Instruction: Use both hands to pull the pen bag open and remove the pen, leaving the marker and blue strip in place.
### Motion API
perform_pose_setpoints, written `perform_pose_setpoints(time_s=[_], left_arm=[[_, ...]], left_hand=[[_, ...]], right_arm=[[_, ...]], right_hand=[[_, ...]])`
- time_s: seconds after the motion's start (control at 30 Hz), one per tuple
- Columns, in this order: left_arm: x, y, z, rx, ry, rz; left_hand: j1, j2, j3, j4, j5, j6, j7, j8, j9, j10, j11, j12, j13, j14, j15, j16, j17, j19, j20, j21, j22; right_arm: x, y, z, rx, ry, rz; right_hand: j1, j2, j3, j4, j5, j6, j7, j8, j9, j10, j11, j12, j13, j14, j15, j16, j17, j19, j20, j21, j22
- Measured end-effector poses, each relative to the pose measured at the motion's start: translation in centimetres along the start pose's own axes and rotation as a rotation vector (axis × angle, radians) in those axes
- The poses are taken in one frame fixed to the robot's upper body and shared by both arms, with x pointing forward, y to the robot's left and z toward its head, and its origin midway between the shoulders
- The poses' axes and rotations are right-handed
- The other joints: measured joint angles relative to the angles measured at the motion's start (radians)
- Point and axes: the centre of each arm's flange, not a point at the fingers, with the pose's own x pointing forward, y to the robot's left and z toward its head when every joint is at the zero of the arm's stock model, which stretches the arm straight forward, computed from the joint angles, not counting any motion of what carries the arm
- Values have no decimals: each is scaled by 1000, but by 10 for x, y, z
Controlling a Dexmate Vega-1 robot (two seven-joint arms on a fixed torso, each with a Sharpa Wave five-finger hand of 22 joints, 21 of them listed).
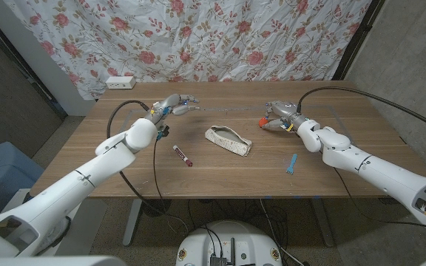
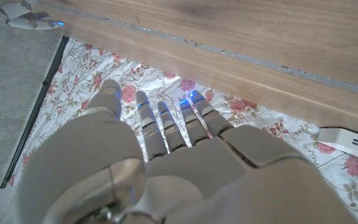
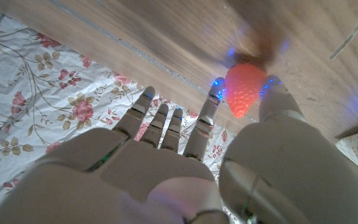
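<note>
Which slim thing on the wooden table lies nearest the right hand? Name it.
The flat blue strip, right of the speckled fabric pen bag; the dark red marker lies left.

— How's the light in the head view?
— Even and soft from above; the worktop (image 1: 220,170) carries only faint shadows, and the corners darken and bend.
— And the wrist views?
— Brighter. The right hand (image 3: 185,162) is blurred close up, blue glints on its fingertips (image 3: 217,83); the strawberry (image 3: 244,89) glows, smeared.
</note>
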Motion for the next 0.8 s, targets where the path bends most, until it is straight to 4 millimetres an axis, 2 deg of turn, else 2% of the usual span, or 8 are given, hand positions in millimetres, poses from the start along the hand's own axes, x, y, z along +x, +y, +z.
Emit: perform_pose_setpoints(time_s=[0.13,0.2,0.37,0.53,0.6,0.73,0.8], left_arm=[[-3,1,-9,-41,24,16],[-5,1,-11,-53,32,21],[-8,2,-19,-73,53,31],[-11,2,-27,-85,73,37],[-11,3,-30,-86,78,38],[-14,3,-36,-93,91,41],[-14,3,-38,-95,94,41]], left_hand=[[0,0,0,0,0,-7,0,0,0,-5,5,0,0,0,0,0,0,0,0,0,0],[-4,4,0,0,0,-11,0,0,0,-5,5,0,0,0,0,0,0,0,0,0,0],[-4,4,4,-4,0,-16,-5,0,0,-5,5,0,0,0,0,0,0,0,0,0,0],[-5,5,4,-4,0,-16,-6,0,0,-5,5,0,0,-4,4,0,0,0,0,0,0],[-9,9,4,-4,0,-16,-6,0,0,-5,5,0,0,-5,5,0,0,-2,2,0,0],[-9,9,8,-8,0,-16,-6,0,0,-5,5,0,0,-5,5,0,0,-4,4,0,0],[-9,9,8,-8,0,-16,-6,0,0,-5,5,0,0,-5,5,0,0,-4,4,0,0]], right_arm=[[0,1,0,2,4,11],[1,1,0,4,5,18],[1,3,1,9,6,37],[1,1,2,13,4,55],[2,1,2,14,3,62],[2,-1,3,16,0,74],[3,-2,3,18,-2,84]], right_hand=[[0,0,0,0,4,-29,1,-12,0,-5,-3,-4,0,0,0,0,3,0,0,0,0],[4,4,-4,0,5,-55,0,-24,-2,-15,7,-8,0,0,0,0,3,0,0,0,0],[4,5,-14,6,7,-126,1,-55,-12,-33,11,-11,5,-8,8,0,8,-11,11,-4,0],[-27,-13,-26,10,7,-193,1,-87,-22,-64,16,-15,5,-24,24,-5,13,-24,24,-4,0],[-34,-7,-33,11,7,-218,3,-97,-24,-73,15,-19,5,-31,27,-12,13,-28,27,-4,0],[-65,-27,-47,20,7,-299,7,-137,-38,-113,21,-19,5,-56,40,-20,15,-51,36,-4,0],[-80,-22,-55,19,13,-339,13,-157,-46,-130,23,-19,5,-65,47,-23,17,-58,36,-4,0]])
